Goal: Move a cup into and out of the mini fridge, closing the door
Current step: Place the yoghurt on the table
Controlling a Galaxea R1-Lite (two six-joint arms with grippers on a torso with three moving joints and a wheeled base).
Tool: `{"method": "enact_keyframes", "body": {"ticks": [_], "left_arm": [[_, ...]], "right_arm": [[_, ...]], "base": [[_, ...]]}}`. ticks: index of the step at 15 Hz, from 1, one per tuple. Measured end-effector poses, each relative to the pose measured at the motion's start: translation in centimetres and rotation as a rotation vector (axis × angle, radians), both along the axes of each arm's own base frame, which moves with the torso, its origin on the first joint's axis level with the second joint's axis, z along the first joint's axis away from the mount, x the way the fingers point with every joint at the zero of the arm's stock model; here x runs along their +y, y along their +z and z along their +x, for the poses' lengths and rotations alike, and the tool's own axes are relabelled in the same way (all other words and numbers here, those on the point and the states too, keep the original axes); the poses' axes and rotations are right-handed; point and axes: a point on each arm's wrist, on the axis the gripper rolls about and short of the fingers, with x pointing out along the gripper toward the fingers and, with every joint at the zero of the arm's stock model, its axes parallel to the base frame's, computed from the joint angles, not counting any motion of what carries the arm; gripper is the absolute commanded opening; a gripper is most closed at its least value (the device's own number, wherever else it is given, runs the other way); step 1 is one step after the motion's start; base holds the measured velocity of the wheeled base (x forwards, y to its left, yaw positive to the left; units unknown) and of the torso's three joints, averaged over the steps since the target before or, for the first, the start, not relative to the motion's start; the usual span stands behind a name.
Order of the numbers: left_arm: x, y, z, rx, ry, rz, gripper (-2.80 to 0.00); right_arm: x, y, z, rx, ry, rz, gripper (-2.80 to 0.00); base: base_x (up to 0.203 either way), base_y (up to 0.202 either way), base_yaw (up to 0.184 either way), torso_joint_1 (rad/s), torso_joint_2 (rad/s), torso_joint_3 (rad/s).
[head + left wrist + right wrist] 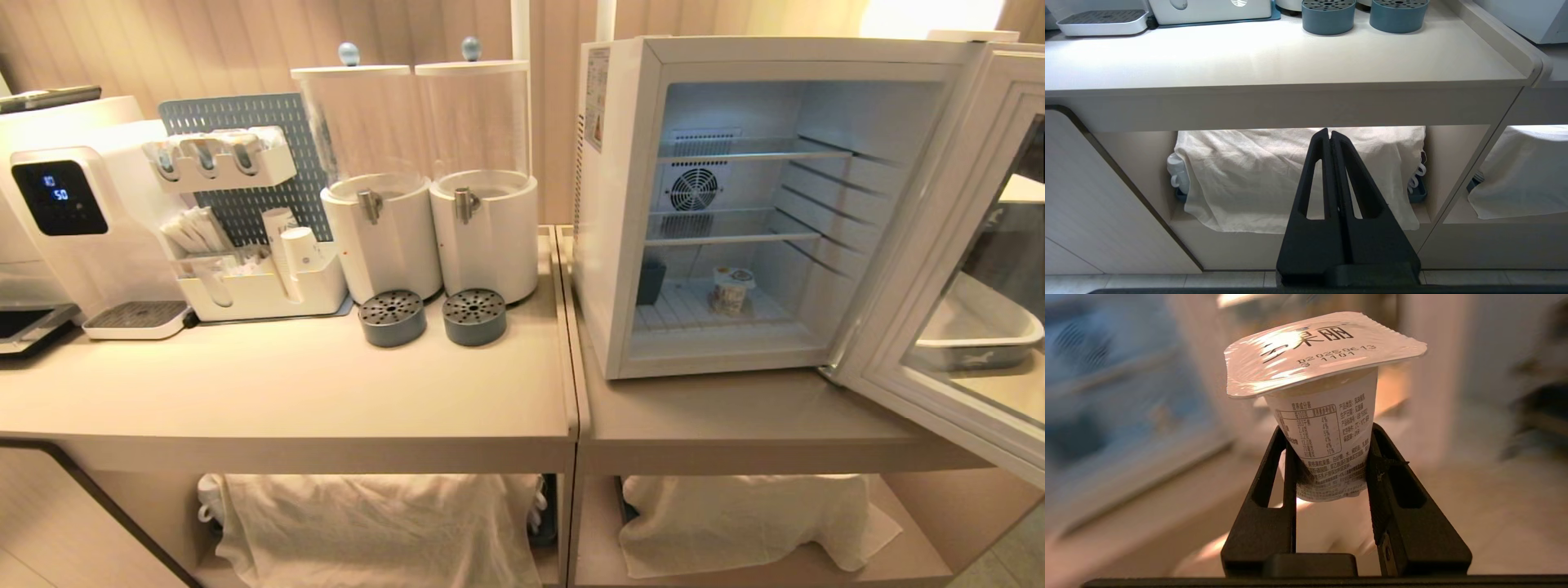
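While right gripper [1331, 465] clamps cup [1327, 416] upright, foil lid up, between jaws, we judge fridge [620, 245] with open door [939, 269] nearest this arm. Second cup [729, 290] sits on fridge floor. Left gripper [1331, 139] closed, empty, below table [1290, 61].

mini fridges: one [620, 245];
fridge doors: one [939, 269];
cups: two [1327, 416] [729, 290];
clear dispensers: two [380, 188] [482, 188];
round grey drip trays: two [392, 317] [473, 316]

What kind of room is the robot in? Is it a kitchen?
Probably a drinks corner, like in a café or office pantry. A counter holds two clear drink dispensers, a water machine beside a rack of paper cups and packets, and an open mini fridge.
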Motion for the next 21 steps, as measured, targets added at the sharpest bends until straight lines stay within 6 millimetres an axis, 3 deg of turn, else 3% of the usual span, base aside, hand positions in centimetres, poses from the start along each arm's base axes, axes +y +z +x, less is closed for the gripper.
{"method": "enact_keyframes", "body": {"ticks": [5,8,14,21], "left_arm": [[0.0,0.0,0.0,0.0,0.001,0.001,-2.8],[0.0,0.0,0.0,0.0,0.0,0.0,-2.8],[0.0,0.0,0.0,0.002,0.0,0.004,-2.8],[0.0,0.0,0.0,0.001,0.001,0.004,-2.8]], "right_arm": [[0.7,-4.7,-1.3,-0.003,0.369,-0.005,-2.8],[1.0,-7.0,-1.5,0.154,0.553,-0.088,-2.8],[1.1,-7.3,-1.6,0.168,0.559,-0.107,-2.8],[1.1,-7.3,-1.6,0.167,0.56,-0.105,-2.8]], "base": [[0.0,0.0,0.0,0.0,0.0,0.0],[0.0,0.0,0.0,0.0,0.0,0.0],[0.001,0.008,-0.002,0.0,0.0,0.0],[0.001,0.172,-0.001,0.003,0.0,0.001]]}}
